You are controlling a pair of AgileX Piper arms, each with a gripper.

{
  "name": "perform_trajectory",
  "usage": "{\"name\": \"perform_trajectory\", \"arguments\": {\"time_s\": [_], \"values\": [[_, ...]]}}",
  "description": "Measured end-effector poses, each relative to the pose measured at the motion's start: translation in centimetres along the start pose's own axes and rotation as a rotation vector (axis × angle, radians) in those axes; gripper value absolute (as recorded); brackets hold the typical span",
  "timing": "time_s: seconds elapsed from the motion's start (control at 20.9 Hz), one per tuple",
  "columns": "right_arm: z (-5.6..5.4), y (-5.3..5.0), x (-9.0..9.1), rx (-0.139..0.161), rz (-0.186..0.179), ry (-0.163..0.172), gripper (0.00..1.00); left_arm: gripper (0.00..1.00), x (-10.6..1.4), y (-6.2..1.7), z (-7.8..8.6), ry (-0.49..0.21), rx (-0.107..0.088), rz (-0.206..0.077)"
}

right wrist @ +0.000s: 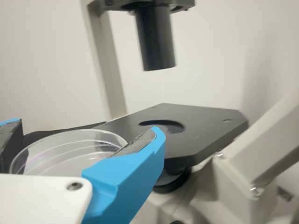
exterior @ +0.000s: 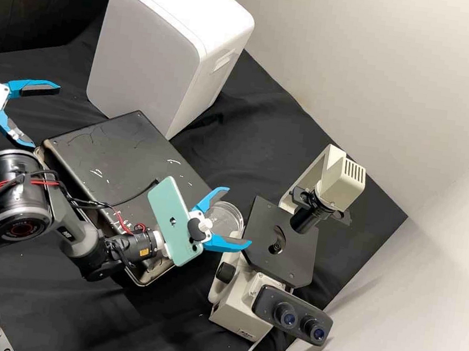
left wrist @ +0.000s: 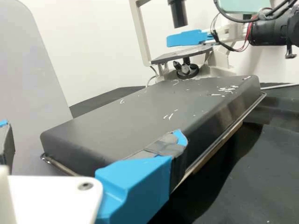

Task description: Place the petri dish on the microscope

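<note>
The right gripper (exterior: pixel 234 217) is closed on the petri dish (exterior: pixel 225 213), one blue finger on each side of its rim. The dish is a shallow round of clear plastic, held level above the worktop (exterior: pixel 251 132), just beside the left edge of the microscope stage (exterior: pixel 286 244) and not yet over it. In the high view the nearer fingertip overlaps the stage's corner.

The stage is a flat, matte black plate with a round opening near its middle. A dark cylindrical condenser (exterior: pixel 304 218) hangs over it from a cream arm topped by a boxy, vented housing (exterior: pixel 341 180). The microscope (exterior: pixel 241 307) has a cream body and stands near the worktop's right edge, its paired eyepieces (exterior: pixel 299 320) towards the front.

The left gripper (exterior: pixel 45 116) hovers at the worktop's left edge with its fingers spread wide and nothing between them, just beside the far-left corner of a black metal tray (exterior: pixel 116 161). The tray is a scuffed, rounded rectangle flecked with pale scratches, lying upside down mid-worktop. Behind it, towards the back edge, stands a smooth white box (exterior: pixel 164 47) with rounded corners. The worktop wears a black cloth — wrinkled in places.
</note>
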Motion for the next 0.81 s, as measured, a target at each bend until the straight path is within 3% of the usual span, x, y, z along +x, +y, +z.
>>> {"name": "perform_trajectory", "arguments": {"time_s": [0.19, 0.48, 0.57, 0.81], "values": [[0.6, 1.1, 0.5, -0.005, 0.041, -0.014, 0.0, 1.0, 0.1, 0.0, 0.0, -0.002, 0.0, -0.001], [0.7, 2.2, 1.7, -0.013, 0.072, -0.013, 0.0, 1.0, 0.3, 0.07, 0.0, -0.005, 0.001, 0.002], [0.8, 2.2, 2.3, -0.014, 0.073, -0.012, 0.0, 1.0, 0.3, 0.07, 0.1, -0.009, 0.001, 0.002], [2.0, 1.7, 3.5, -0.024, 0.042, -0.06, 0.0, 1.0, 0.3, 0.07, 0.1, -0.009, 0.001, 0.002]]}}
